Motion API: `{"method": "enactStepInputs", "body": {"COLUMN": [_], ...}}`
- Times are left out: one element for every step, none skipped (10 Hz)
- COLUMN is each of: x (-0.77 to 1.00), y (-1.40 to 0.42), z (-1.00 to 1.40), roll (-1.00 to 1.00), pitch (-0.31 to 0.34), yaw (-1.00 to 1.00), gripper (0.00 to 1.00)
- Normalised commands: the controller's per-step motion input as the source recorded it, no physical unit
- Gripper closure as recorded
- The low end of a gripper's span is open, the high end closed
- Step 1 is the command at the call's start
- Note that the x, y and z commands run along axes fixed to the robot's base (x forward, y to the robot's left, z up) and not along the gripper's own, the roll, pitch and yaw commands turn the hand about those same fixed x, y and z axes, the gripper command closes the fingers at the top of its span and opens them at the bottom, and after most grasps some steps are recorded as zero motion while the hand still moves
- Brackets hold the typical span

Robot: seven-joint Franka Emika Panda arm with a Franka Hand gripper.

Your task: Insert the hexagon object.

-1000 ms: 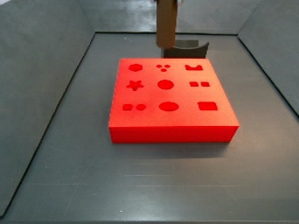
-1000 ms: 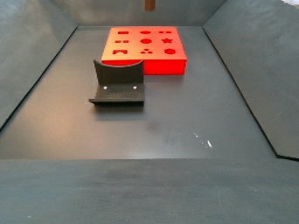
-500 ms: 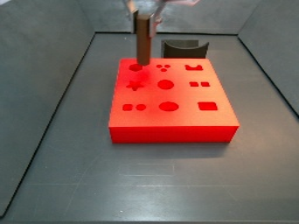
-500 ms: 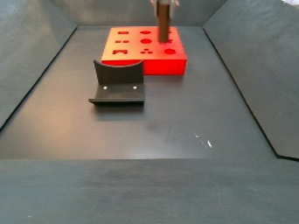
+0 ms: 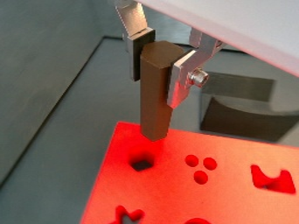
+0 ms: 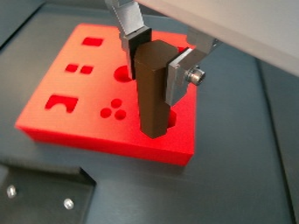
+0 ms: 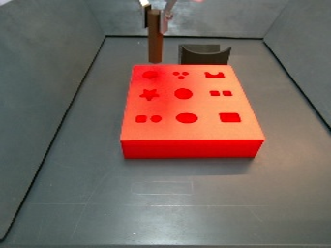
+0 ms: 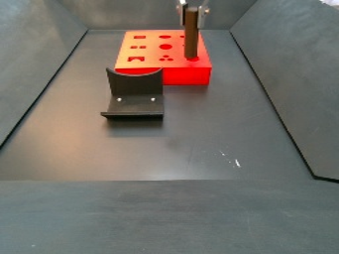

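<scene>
Brown hexagon object [image 5: 153, 92] upright, clamped in pincer [image 5: 162, 54], tip just above red block [image 7: 188, 108], no readable writing

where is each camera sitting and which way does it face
Wrist view: rides on the arm, looks down past the claw holding the long brown hexagon peg above the red block with shaped holes; silver fingers show.
Wrist view: same mount, other angle; claw, peg, block.
Side view: beside the block's near end, facing the dark L-shaped fixture; claw at the top edge.
Side view: opposite end, fixture nearer than the block; peg shows.
All four share the peg and block.
</scene>
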Motion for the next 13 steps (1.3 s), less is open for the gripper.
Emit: {"method": "enactStepInputs", "body": {"x": [-0.15,-0.23,-0.23,-0.16,-0.01,0.00,0.03,0.04,0.00,0.00,0.00,0.27,0.23], "y": [0.00,0.00,-0.19,-0.26,-0.21,0.00,0.00,-0.08,-0.13,-0.18,-0.18,-0.14,0.00], "z": [0.19,0.00,-0.05,-0.06,-0.12,-0.25,-0.27,-0.23,-0.21,-0.12,-0.11,-0.09,-0.19], "roll": [-0.10,-0.13,-0.10,-0.04,-0.02,0.00,-0.01,0.00,0.00,0.00,0.00,0.00,-0.07], "pitch": [-0.081,-0.216,-0.220,-0.170,-0.124,-0.104,-0.067,-0.040,-0.064,-0.061,-0.066,-0.044,-0.101], "yaw": [-0.87,-0.53,-0.09,0.00,0.00,0.09,0.26,0.44,0.47,0.34,0.22,0.15,0.03], "gripper": [1.00,1.00,1.00,1.00,1.00,1.00,1.00,1.00,1.00,1.00,1.00,1.00,1.00]}}
